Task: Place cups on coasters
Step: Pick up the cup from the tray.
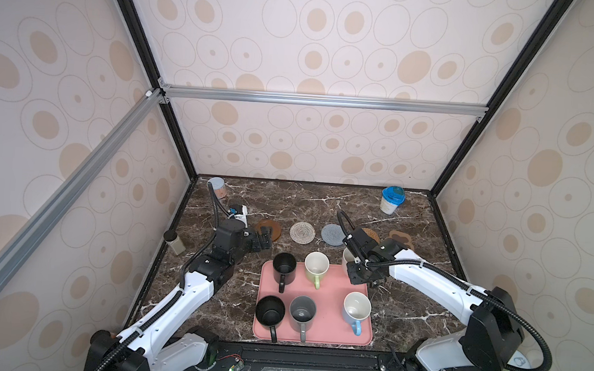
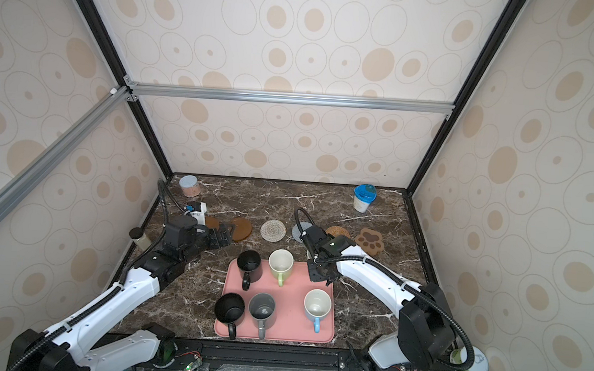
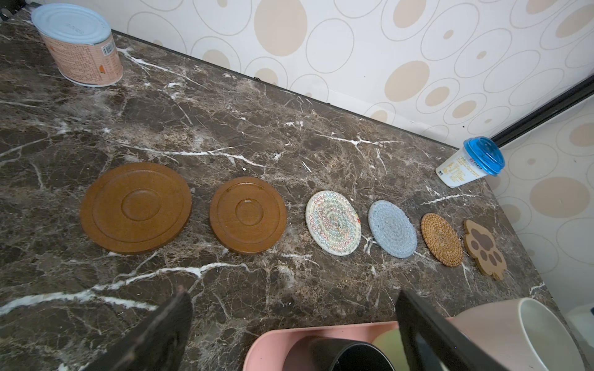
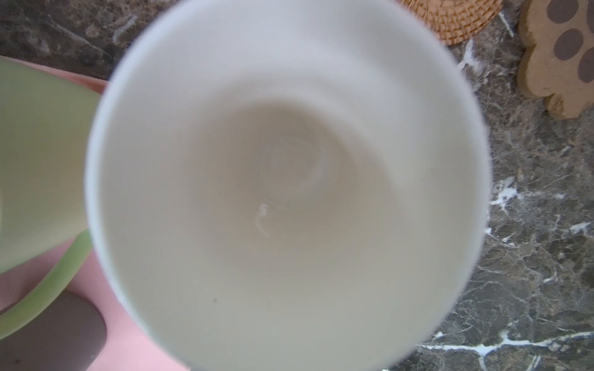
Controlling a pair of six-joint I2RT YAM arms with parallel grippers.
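Observation:
Five cups stand on the pink tray [image 1: 328,324]: two black [image 1: 284,266] [image 1: 270,311], a light green [image 1: 316,266], a grey [image 1: 302,312] and a white-and-blue one [image 1: 356,307]. My right gripper [image 1: 354,269] is shut on the white-pink cup [image 1: 347,256] at the tray's back right corner. That cup [image 4: 289,180] fills the right wrist view and hides the jaws. Behind the tray the coasters lie in a row: two wooden discs [image 3: 135,207] [image 3: 247,214], whitish woven [image 3: 332,222], blue-grey [image 3: 392,228], rattan [image 3: 442,239], paw [image 3: 485,249]. My left gripper [image 1: 265,239] hangs open and empty over a wooden disc [image 1: 271,229].
A pinkish can [image 1: 216,187] stands in the back left corner, a white jar with a blue lid [image 1: 391,199] in the back right one. A small dark-capped bottle [image 1: 174,242] stands against the left wall. Walls close in the table on three sides.

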